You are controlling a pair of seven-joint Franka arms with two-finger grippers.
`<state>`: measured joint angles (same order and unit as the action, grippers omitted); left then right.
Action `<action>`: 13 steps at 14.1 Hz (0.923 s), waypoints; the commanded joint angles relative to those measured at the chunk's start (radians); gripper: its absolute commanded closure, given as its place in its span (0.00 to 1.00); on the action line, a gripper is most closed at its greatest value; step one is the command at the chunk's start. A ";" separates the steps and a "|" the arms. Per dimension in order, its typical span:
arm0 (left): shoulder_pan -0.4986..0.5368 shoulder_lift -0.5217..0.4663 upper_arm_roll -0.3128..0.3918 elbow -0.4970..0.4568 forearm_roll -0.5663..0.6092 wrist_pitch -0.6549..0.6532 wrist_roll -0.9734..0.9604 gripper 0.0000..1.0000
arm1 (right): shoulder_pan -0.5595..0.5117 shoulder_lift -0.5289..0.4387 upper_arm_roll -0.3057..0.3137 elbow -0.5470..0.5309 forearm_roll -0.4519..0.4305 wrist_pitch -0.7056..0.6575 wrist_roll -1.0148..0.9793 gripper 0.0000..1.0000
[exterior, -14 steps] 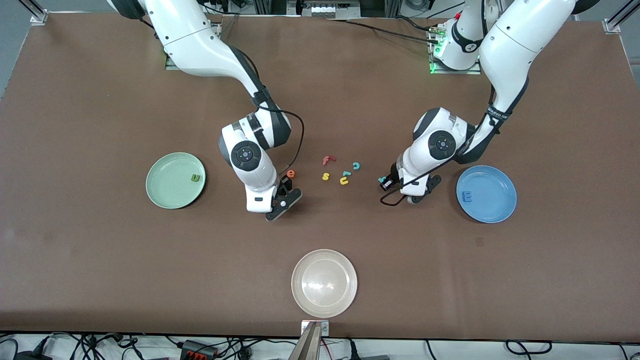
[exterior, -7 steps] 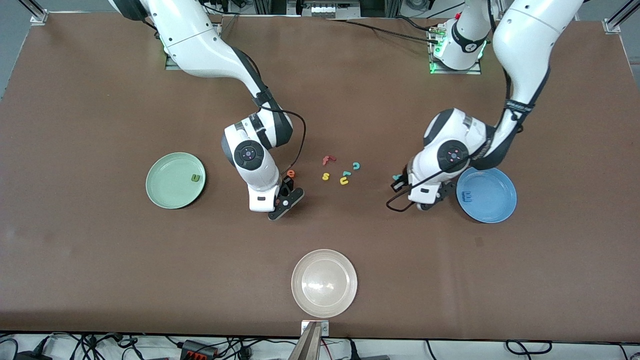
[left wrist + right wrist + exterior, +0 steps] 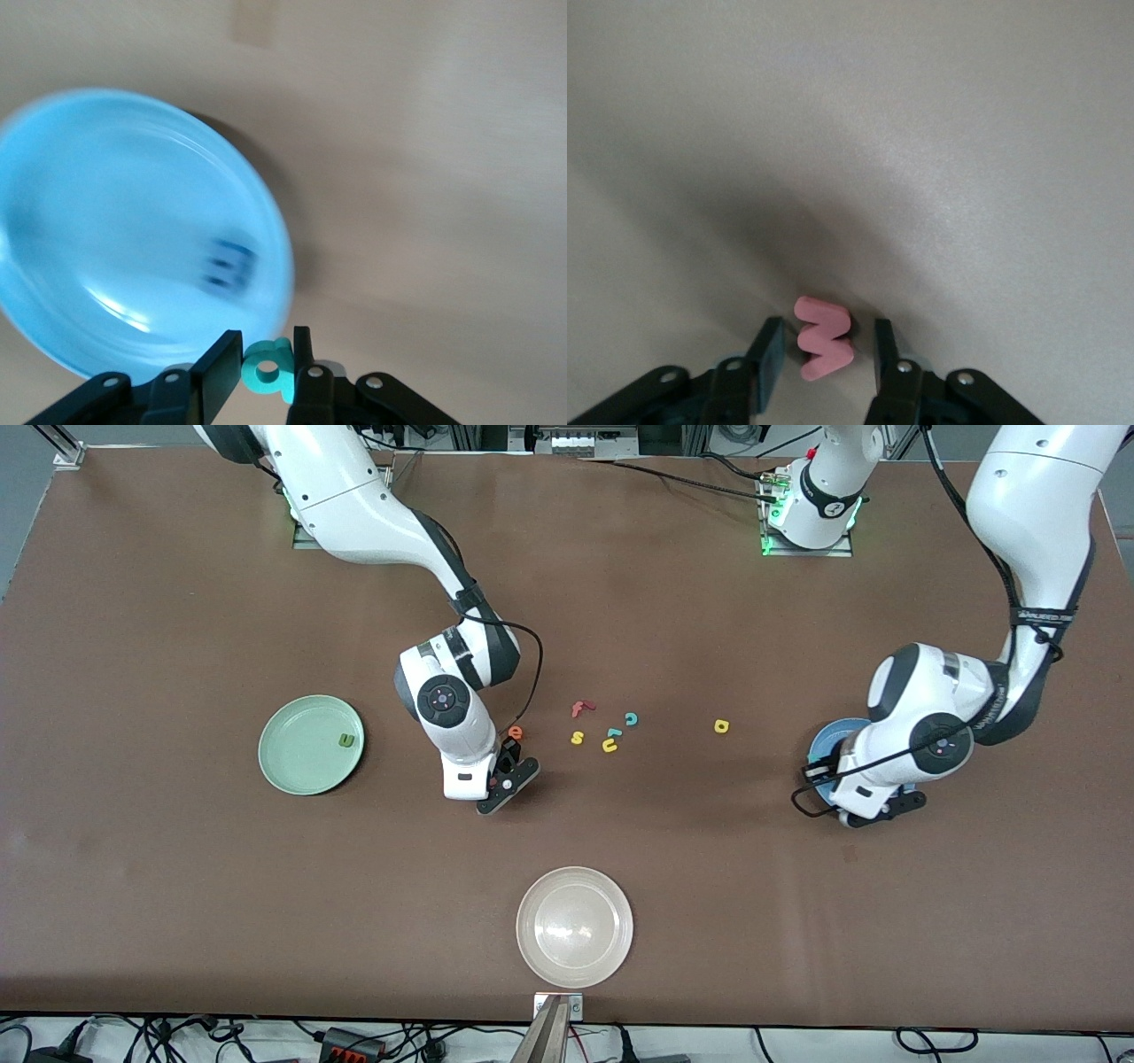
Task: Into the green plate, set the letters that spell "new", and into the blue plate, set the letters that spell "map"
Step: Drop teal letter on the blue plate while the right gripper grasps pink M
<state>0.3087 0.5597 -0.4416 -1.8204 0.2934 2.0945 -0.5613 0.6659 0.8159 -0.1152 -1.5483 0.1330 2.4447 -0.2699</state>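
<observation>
My left gripper is shut on the teal a and hangs over the rim of the blue plate, where the blue E lies. In the front view the left arm covers most of the blue plate. The yellow p lies on the table between the plate and the letter cluster. My right gripper is open and low on the table, its fingers on either side of the pinkish w with small gaps. The orange e lies beside the right hand. The green plate holds the olive n.
Mid-table lie a red f, a yellow s, a teal c and a yellow hooked letter. A whitish-beige plate sits near the front edge.
The left arm has carried the teal a from beside the letter cluster to the blue plate's rim, uncovering the yellow p. The right arm has hardly moved.
</observation>
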 commanded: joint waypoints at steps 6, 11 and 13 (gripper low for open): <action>0.064 0.016 -0.017 0.001 0.079 -0.004 0.118 0.00 | 0.003 0.002 -0.004 0.017 0.016 -0.009 -0.009 0.89; 0.066 -0.003 -0.182 -0.022 0.073 -0.108 0.023 0.00 | -0.109 -0.141 -0.055 -0.021 0.011 -0.310 0.024 0.91; 0.053 0.002 -0.242 -0.051 0.076 -0.100 -0.020 0.00 | -0.140 -0.201 -0.144 -0.094 0.011 -0.366 0.046 0.91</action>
<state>0.3642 0.5799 -0.6318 -1.8312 0.3513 2.0032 -0.5373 0.5706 0.7021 -0.2144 -1.5471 0.1340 2.1264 -0.2407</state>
